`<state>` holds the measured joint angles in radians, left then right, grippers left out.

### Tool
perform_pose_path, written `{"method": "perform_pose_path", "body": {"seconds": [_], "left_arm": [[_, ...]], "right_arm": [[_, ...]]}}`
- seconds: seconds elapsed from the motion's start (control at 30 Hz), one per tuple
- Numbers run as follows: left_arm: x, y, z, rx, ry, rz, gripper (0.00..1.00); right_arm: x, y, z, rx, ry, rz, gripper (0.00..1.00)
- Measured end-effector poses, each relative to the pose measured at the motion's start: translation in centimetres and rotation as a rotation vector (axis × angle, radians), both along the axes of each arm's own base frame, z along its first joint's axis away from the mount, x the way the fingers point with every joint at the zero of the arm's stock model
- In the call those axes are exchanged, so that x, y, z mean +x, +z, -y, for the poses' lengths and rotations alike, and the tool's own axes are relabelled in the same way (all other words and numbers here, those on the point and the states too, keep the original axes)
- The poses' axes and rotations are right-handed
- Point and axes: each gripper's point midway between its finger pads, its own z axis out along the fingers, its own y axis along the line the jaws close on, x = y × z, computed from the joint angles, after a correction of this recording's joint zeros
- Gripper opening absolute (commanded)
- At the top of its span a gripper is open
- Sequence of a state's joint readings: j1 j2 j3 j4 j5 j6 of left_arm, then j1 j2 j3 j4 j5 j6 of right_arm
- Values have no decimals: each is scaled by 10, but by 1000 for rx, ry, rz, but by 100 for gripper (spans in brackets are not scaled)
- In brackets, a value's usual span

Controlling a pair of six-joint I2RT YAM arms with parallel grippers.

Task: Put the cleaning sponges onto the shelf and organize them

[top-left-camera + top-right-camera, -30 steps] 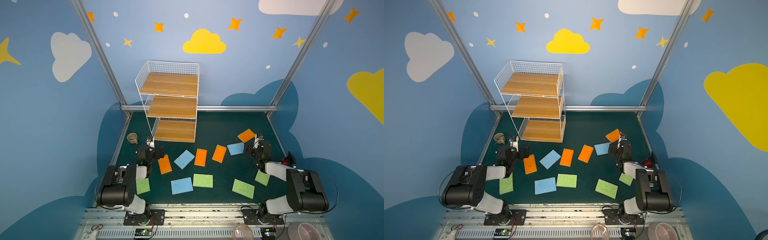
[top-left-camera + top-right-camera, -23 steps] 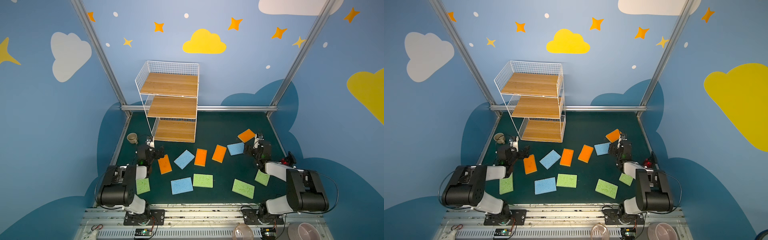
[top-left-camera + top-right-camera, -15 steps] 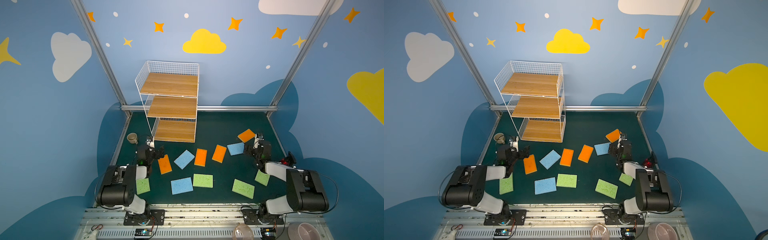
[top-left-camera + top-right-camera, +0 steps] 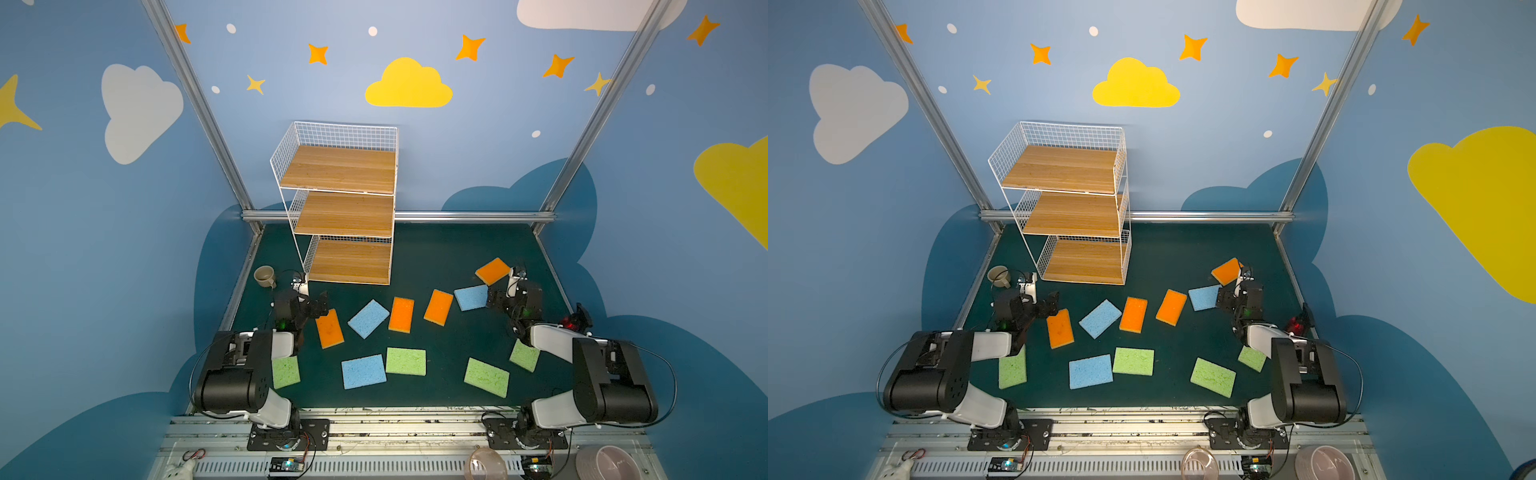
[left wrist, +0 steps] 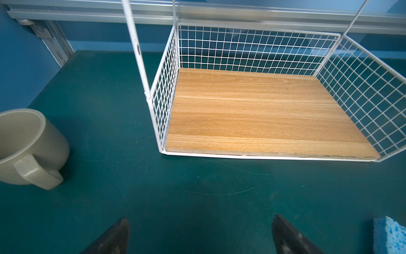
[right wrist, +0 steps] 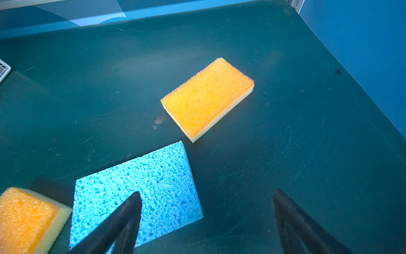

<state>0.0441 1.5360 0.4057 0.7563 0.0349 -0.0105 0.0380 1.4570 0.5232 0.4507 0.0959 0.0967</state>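
Nothing has moved since a second ago. Left pincer [image 5: 201, 220] stands wide and empty, near the shelf [image 4: 345, 170]. Right pincer [image 6: 206, 193] stands wide and empty beside a blue sponge [image 6: 153, 176]. Cleaning sponges [image 4: 401, 314] lie scattered on the desk [image 4: 436, 257].

Shelf [image 4: 345, 216]: on mat [image 4: 436, 249], at its 11 o'clock, at the back.
Mug [image 4: 264, 276]: shelf's 8 o'clock, near its foot, apart.
Sponges [image 4: 401, 314]: flat on mat, spread from shelf's 7 to 3 o'clock, none touching it.
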Motion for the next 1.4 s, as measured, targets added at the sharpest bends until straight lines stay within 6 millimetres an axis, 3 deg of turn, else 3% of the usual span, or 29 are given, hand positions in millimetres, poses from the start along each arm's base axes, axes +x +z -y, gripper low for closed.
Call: {"method": "perform_pose_path", "body": {"seconds": [0.57,0.67,0.73,0.87,1.03,1.13,1.2,1.3,1.4], "left_arm": [[0,1,-1,3,10,2,100],[-2,7,-4,4,37,-10,100],[0,27,-5,10,44,11,100],[3,87,2,13,30,130,100],[-10,154,6,4,19,239,100],[-20,198,3,-14,23,306,100],[-21,227,-1,-38,34,350,99],[-15,254,-5,-77,41,376,99],[-4,266,-6,-108,47,379,99]], "right_arm": [[0,1,0,0,-1,1,91],[-6,10,2,0,-10,12,88],[-12,28,2,6,-19,41,86],[-21,67,-2,50,-12,121,84],[-31,103,-34,130,129,189,80],[-34,134,-69,171,259,229,78],[-36,166,-101,197,367,277,76],[-42,211,-145,230,509,349,76],[-48,248,-189,250,635,404,76]]}}
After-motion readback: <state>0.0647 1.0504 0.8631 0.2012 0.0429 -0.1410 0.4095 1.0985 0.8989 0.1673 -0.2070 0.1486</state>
